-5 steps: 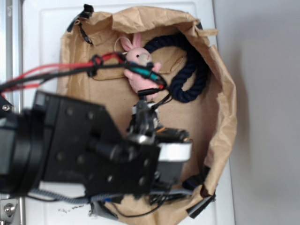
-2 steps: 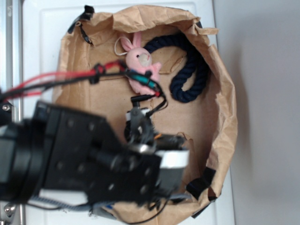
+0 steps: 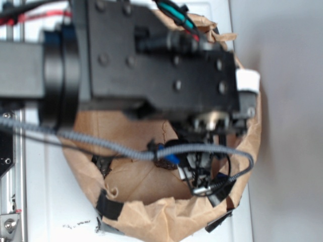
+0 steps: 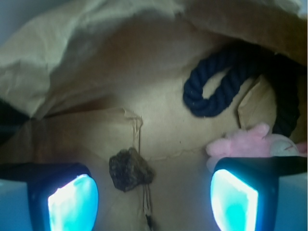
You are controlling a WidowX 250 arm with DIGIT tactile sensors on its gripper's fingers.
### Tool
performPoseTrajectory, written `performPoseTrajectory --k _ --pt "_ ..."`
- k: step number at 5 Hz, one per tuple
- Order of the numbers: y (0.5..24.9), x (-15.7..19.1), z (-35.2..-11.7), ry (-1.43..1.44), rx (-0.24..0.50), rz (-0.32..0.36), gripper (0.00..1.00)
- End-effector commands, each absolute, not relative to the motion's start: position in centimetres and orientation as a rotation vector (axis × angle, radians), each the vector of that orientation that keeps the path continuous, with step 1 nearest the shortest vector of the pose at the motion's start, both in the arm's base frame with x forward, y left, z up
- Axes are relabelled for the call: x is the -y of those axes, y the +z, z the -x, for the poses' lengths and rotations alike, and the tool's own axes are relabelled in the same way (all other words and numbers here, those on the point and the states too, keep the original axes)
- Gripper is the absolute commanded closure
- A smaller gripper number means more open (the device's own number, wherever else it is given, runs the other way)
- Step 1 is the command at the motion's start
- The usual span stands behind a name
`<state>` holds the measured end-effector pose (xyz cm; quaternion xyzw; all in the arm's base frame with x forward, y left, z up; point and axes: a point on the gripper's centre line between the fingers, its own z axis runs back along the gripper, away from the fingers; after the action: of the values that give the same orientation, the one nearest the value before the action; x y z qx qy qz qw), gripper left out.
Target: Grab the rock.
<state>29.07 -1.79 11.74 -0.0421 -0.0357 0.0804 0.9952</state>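
While a second ago the arm sat low in the exterior view with the bunny and rope uncovered, it has now swung up across the paper-lined basin and hides both. From the wrist camera, the gripper has its fingers spread wide with nothing between them. The rock lies on the brown paper just ahead, nearer the left finger than the right. The pink bunny sits close beyond the right finger, the navy rope farther ahead. The rock looks nearly lined up; likely a small leftward shift and descent remain.
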Motion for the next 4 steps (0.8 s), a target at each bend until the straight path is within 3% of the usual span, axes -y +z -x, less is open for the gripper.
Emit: performPoseTrajectory --k 1,3,4 --pt "10.2 0.8 -27.4 0.075 0.163 0.056 0.0" --pt "7.7 3.0 -25.5 0.027 0.142 0.02 0.0" --pt "7.0 4.7 -25.7 0.048 0.138 0.005 0.0"
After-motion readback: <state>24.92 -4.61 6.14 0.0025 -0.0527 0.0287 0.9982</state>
